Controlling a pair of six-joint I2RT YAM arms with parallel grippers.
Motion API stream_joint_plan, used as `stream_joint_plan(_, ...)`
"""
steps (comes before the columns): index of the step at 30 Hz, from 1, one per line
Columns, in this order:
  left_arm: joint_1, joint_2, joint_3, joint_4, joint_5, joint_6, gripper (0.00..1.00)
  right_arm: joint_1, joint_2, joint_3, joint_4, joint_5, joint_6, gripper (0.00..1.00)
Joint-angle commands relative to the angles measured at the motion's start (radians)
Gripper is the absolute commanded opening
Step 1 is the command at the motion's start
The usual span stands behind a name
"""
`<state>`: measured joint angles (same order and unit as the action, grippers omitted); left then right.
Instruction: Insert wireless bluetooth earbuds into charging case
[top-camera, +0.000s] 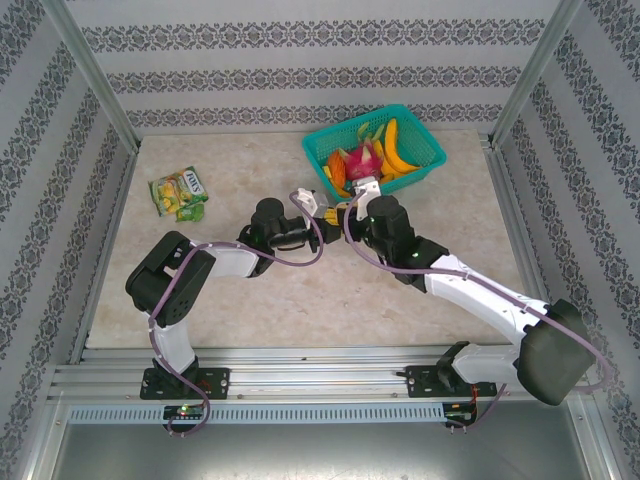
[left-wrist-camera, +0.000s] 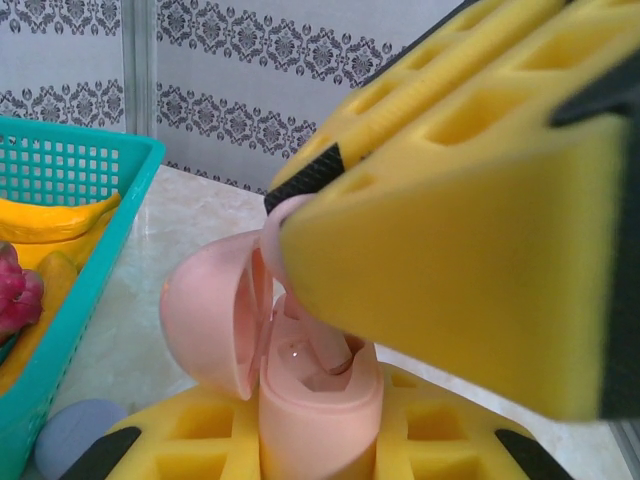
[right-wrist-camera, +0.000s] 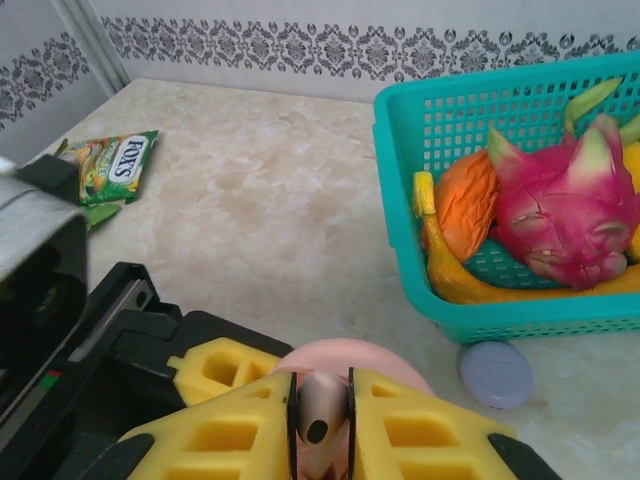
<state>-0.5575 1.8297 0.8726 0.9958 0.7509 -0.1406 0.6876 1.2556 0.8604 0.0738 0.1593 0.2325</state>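
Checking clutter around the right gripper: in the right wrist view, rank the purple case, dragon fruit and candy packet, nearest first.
1. purple case, close on the right, beside the basket.
2. dragon fruit, inside the basket, right.
3. candy packet, far back left.

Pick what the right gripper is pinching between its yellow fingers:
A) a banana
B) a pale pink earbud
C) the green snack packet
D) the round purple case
B: in the right wrist view the pale pink earbud is clamped in the right gripper just above the pink case, while the purple case lies on the table beside the basket.
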Motion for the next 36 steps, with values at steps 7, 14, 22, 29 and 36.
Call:
stream_joint_plan(7,-0.009,-0.022,0.043,0.046,-0.048,-0.019,0.0,0.063,0.012,-0.038,-0.029,0.065,-0.067,0.2)
stream_joint_plan(14,-0.009,-0.024,0.042,0.06,-0.052,-0.025,0.0,0.062,0.004,-0.061,-0.025,0.086,-0.039,0.21)
stream_joint_plan(22,-0.009,-0.024,0.041,0.056,-0.038,-0.029,0.0,0.018,-0.004,0.001,-0.04,0.034,0.06,0.33)
stream_joint_plan(29,-0.009,-0.021,0.032,0.056,-0.036,-0.028,0.0,-0.006,0.011,0.084,-0.061,-0.045,0.151,0.44)
stream_joint_plan(36,-0.009,-0.017,0.029,0.064,-0.036,-0.03,0.0,-0.021,0.016,0.121,-0.074,-0.083,0.21,0.51)
